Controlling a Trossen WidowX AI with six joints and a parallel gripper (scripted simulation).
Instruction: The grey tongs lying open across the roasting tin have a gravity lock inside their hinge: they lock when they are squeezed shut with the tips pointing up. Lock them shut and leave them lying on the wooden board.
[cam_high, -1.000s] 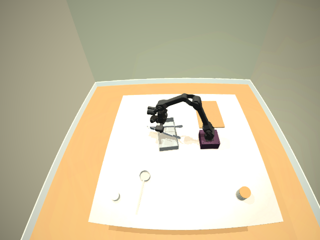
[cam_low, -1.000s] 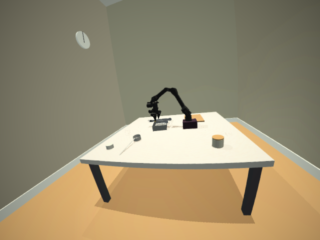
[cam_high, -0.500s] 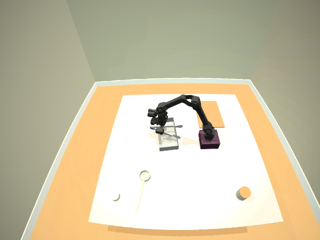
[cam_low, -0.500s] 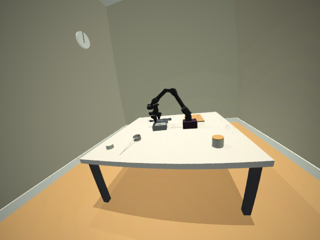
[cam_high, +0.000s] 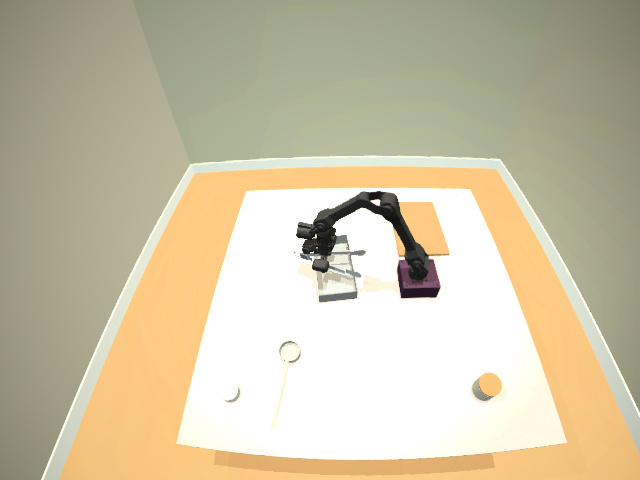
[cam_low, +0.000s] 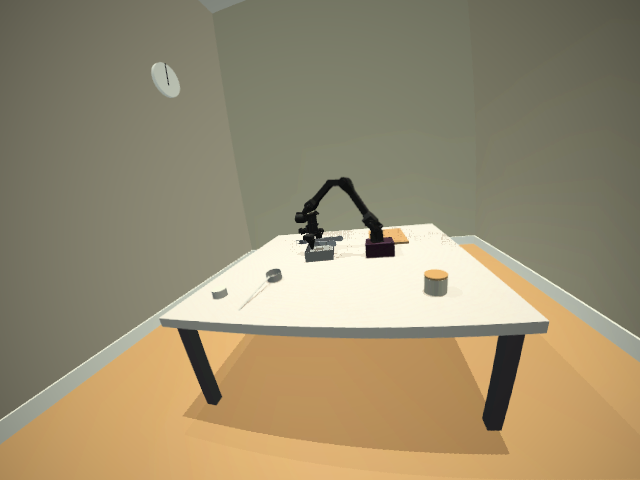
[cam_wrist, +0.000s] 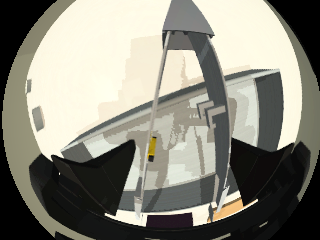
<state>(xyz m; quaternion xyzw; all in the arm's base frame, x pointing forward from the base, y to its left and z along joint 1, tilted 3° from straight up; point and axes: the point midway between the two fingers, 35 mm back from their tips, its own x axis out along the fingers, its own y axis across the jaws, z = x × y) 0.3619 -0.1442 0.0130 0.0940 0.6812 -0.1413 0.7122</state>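
Black two-fingered pincer (cam_high: 317, 257) (cam_low: 310, 240) (cam_wrist: 180, 143) spread wide, pinching nothing. Open grey metal tongs (cam_high: 341, 253) (cam_low: 332, 241) (cam_wrist: 218, 100) lie across grey rectangular tin (cam_high: 337, 296) (cam_low: 319, 255) (cam_wrist: 270, 100).

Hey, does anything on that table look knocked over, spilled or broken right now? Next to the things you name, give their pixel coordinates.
Nothing stands out. The grey tongs (cam_high: 342, 253) (cam_wrist: 220, 100) lie open across the roasting tin (cam_high: 337, 297) (cam_low: 319, 255) (cam_wrist: 270, 97), as the task describes, and the orange-topped canister (cam_high: 486, 387) (cam_low: 435, 284) stands upright. I see no spill or breakage.
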